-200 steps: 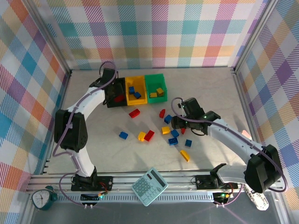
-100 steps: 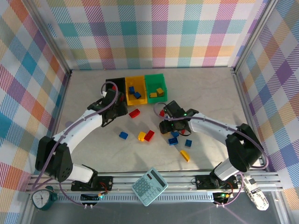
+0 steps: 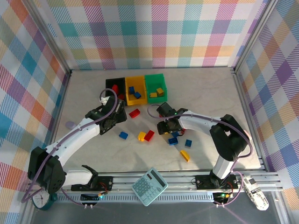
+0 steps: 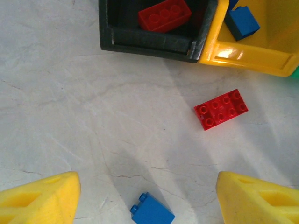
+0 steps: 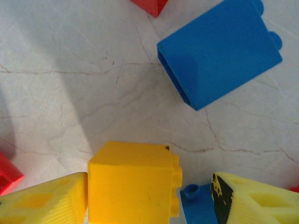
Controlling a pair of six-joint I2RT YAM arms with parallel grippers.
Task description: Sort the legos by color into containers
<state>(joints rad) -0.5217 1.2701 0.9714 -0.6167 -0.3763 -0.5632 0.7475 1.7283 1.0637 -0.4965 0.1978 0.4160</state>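
Three bins are standing in a row: black bin (image 3: pixel 112 81), yellow bin (image 3: pixel 135 101), green bin (image 3: pixel 154 77). One yellow brick (image 5: pixel 126 172) is lying between my right pincer (image 5: pixel 149 184)'s parted fingers (image 5: pixel 46 200), touching one of them, with one blue brick (image 5: pixel 219 51) beyond. My left pincer (image 4: pixel 147 186) is hanging wide apart over the pale marbled tabletop (image 4: pixel 70 116); plaid walls (image 3: pixel 154 32) are enclosing us.

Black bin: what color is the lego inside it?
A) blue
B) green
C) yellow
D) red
D: the left wrist view shows a red lego lying inside the black bin.
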